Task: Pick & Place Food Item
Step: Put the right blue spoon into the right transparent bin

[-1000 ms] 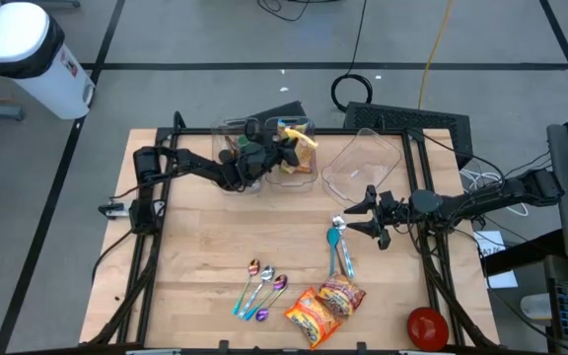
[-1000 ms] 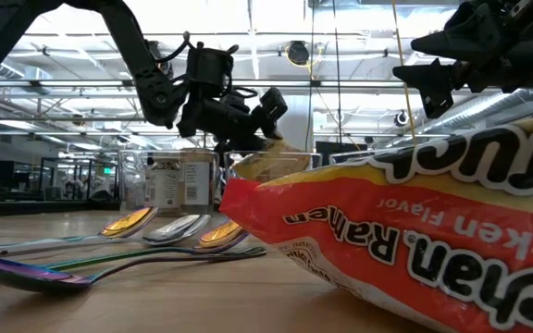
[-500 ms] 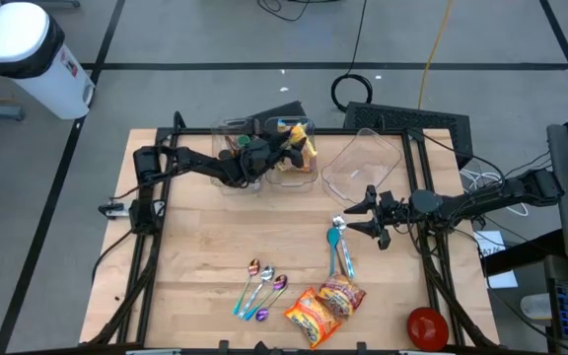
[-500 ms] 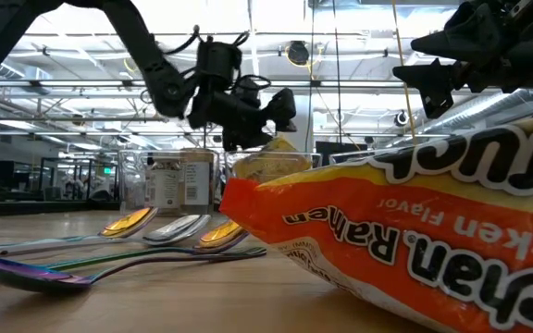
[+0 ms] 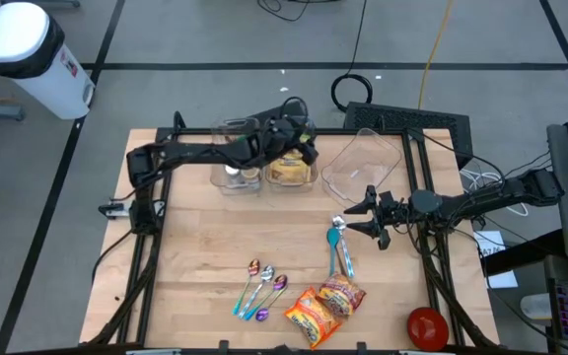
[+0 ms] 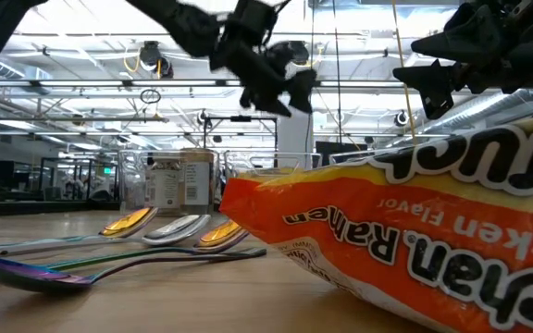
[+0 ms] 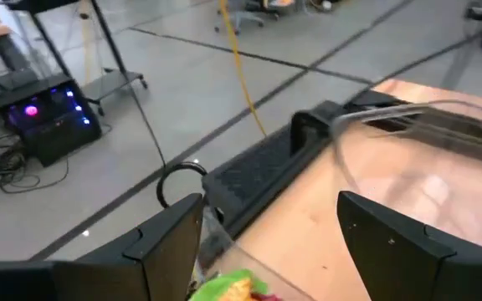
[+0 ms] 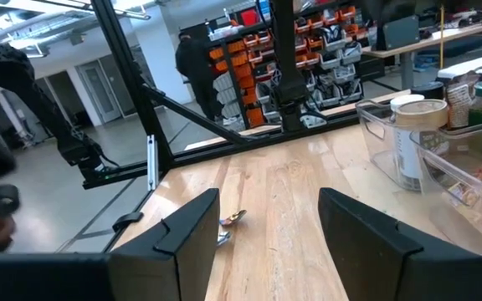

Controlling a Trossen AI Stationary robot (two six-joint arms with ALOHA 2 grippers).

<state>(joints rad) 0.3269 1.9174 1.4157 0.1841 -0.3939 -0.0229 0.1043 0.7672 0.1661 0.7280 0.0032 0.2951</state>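
Observation:
A yellow food packet [image 5: 286, 172] lies inside a clear bin [image 5: 294, 187] at the table's far edge; another packet's green and yellow top [image 7: 224, 289] peeks in at the bottom of the left wrist view. My left gripper [image 5: 306, 148] hangs open above that bin, well clear of it [image 6: 280, 83], with nothing between its fingers [image 7: 270, 242]. My right gripper [image 5: 368, 212] waits open above the table's right middle [image 8: 266, 234]. Two orange ramen packets [image 5: 323, 308] lie flat near the table's front edge.
A second clear bin [image 5: 237, 168] with a jar stands left of the first. An empty clear tub [image 5: 363, 163] lies tipped to its right. Teal spoons [image 5: 339, 248] and several metal spoons [image 5: 261, 288] lie on the wood. A red ball-like thing [image 5: 427, 326] sits at the front right.
My left gripper has opened and let go of the yellow packet, which has dropped into the clear bin and lies there. The gripper has then risen, rolled about its own axis, tipped toward level and drawn a little toward the table's far right.

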